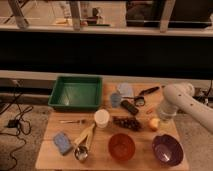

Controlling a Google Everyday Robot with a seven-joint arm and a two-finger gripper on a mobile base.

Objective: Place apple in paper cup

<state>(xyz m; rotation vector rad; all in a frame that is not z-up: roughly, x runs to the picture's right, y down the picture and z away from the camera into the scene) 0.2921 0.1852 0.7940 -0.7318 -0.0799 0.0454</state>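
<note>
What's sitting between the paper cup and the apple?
Camera view: dark grapes lie between the paper cup and apple; the gripper hangs beside the apple.

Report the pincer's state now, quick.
Pincer: open, holding nothing; low at the right of the view, close beside the apple.

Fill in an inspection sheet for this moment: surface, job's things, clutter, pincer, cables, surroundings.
Surface: wooden table, crowded.
Job's things: apple on the table at right; paper cup upright near the middle, apart from the apple.
Clutter: green tray, grapes between paper cup and apple, orange-red bowl, purple bowl, blue sponge, metal measuring cup.
Grippers: pincer low, just right of the apple, open, nothing seen held.
Cables: black cables on the floor at left.
Surroundings: dark wall behind the table; no people seen.
</note>
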